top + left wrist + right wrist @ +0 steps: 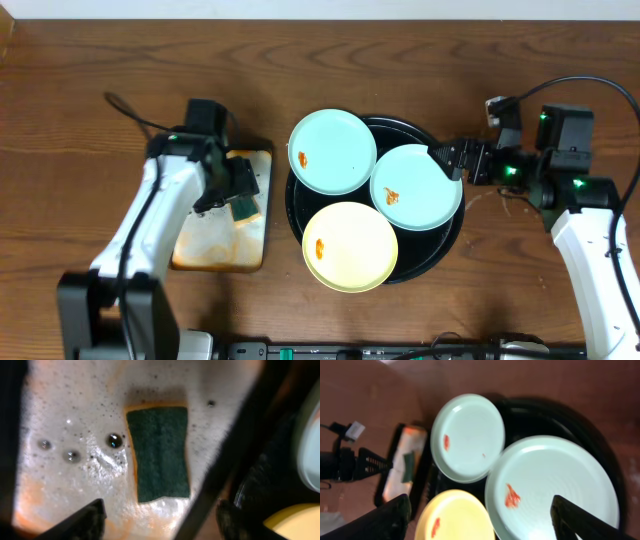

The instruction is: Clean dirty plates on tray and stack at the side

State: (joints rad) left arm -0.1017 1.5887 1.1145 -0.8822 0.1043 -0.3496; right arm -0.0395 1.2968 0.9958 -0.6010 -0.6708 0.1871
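Three plates lie on the round black tray [396,128]: a pale blue plate [332,151] at the back left, a second pale blue plate [416,187] on the right, and a pale yellow plate [350,246] in front. Each carries an orange-red smear. My right gripper [450,158] hovers open at the right blue plate's far edge; its wrist view looks down on that plate [552,487] and the yellow one [455,517]. My left gripper [235,190] is open over a green sponge [160,452], nothing between its fingers [87,520].
The sponge [245,208] lies on a small rectangular tray [215,245], wet, foamy and orange-stained, just left of the black tray. A black cable [125,108] loops from my left arm, above the table. Bare wooden table surrounds both trays.
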